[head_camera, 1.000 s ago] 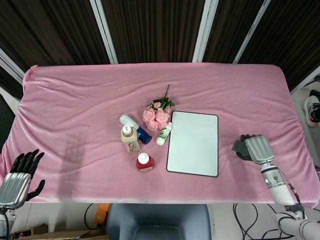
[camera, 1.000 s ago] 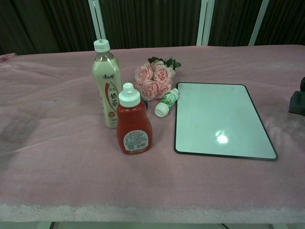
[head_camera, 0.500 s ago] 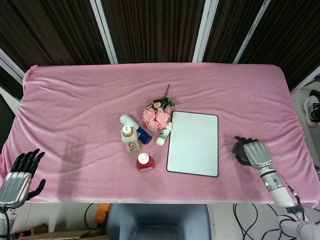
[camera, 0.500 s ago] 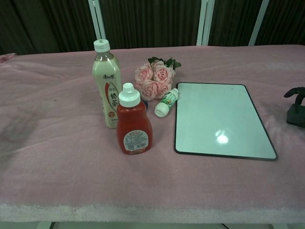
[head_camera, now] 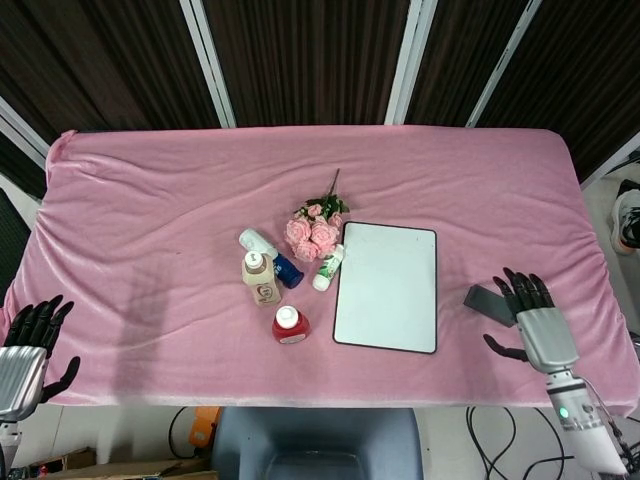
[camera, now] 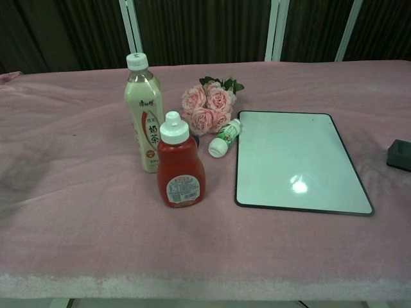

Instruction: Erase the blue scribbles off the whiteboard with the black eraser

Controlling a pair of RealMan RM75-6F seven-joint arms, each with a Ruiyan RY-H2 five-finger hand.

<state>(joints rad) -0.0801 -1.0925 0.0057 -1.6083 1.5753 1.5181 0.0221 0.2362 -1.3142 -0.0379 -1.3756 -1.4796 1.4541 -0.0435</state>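
Note:
The whiteboard (head_camera: 386,287) (camera: 295,160) lies flat on the pink cloth, right of centre, and its white face shows no blue marks. The black eraser (head_camera: 483,299) (camera: 399,154) rests on the cloth to the board's right, with nothing touching it. My right hand (head_camera: 529,314) hovers just right of the eraser near the table's front edge, fingers spread and holding nothing. At the table's front left corner my left hand (head_camera: 26,345) is open with fingers apart. Neither hand shows in the chest view.
Left of the board stand a milk-tea bottle (head_camera: 262,280) (camera: 144,114) and a red sauce bottle (head_camera: 289,324) (camera: 179,163). Pink roses (head_camera: 317,230) (camera: 209,106), a small white-green bottle (head_camera: 328,267) (camera: 224,136) and a blue-white bottle (head_camera: 270,255) lie beside them.
My right hand let go of the eraser, left it on the cloth, drew back toward the front edge and opened. The left hand rose slightly.

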